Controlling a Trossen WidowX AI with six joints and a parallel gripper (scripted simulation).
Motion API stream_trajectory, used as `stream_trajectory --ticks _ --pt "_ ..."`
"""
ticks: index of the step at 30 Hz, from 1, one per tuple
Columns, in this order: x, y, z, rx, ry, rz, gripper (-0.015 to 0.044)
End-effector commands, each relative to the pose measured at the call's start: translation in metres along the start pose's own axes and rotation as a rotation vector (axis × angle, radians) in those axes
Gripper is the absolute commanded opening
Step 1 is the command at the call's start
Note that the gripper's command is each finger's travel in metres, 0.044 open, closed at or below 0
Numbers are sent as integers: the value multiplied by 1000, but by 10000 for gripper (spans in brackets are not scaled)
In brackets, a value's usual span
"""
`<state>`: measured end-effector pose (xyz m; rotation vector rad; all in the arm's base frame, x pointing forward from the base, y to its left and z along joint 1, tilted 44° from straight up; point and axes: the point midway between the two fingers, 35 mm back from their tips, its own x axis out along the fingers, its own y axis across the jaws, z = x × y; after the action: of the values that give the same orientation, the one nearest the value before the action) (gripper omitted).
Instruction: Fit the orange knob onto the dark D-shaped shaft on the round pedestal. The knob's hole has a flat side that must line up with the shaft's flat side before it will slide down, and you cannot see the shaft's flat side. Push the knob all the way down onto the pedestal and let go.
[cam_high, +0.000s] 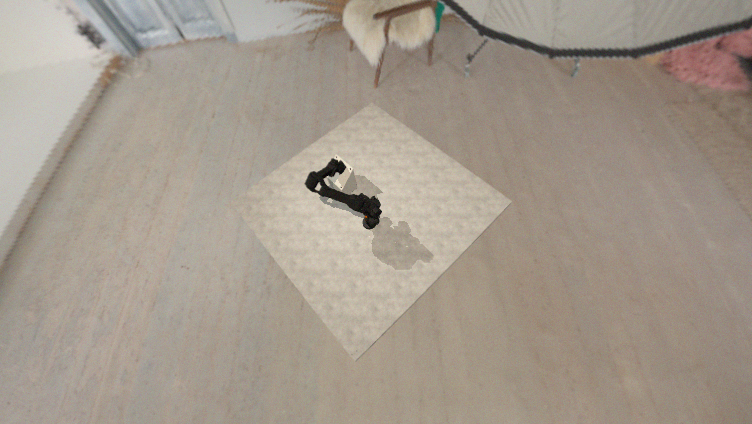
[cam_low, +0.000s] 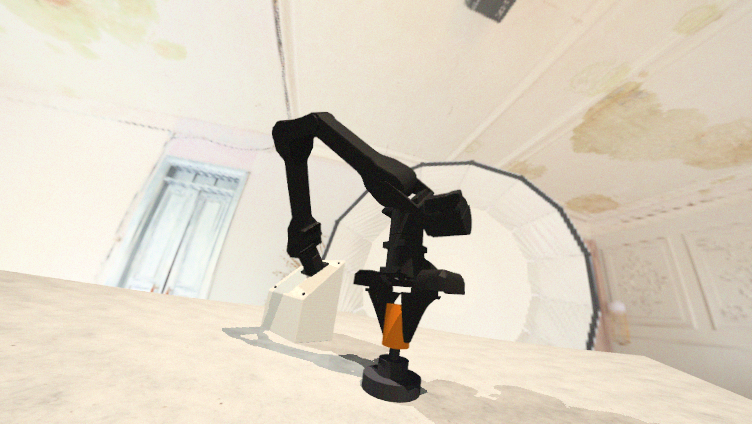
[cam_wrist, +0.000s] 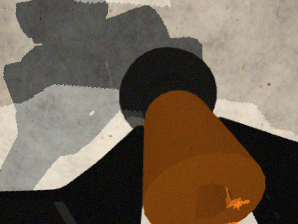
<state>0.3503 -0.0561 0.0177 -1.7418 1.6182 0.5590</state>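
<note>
A: Exterior cam: hand pinching orange knob, knob above D-shaft, not seated on round pedestal. Next?

B: Prob. align. Light down-pressure, twist slowly about the shaft axis till flat meets flat, then push straight to the pedestal, w/o tilting. Release last.

A: Risk?

B: Pressing hard while misaligned: knob could slip or cock. Can't see the shaft's flat.

A: Surface, bkgd?

B: Pale mottled desk; blue-grey double doors far left; fleece-draped chair far side, top cam.
</note>
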Motion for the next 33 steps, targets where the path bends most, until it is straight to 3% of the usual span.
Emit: stream_trajectory --ticks 1,9,17,33 --pt "1 0 0 -5 1 -1 0" --pt "-4 0 -1 -13 1 -1 0" --pt "-1 0 -1 -214 1 0 0" --pt "0 0 0 -214 1 0 0"
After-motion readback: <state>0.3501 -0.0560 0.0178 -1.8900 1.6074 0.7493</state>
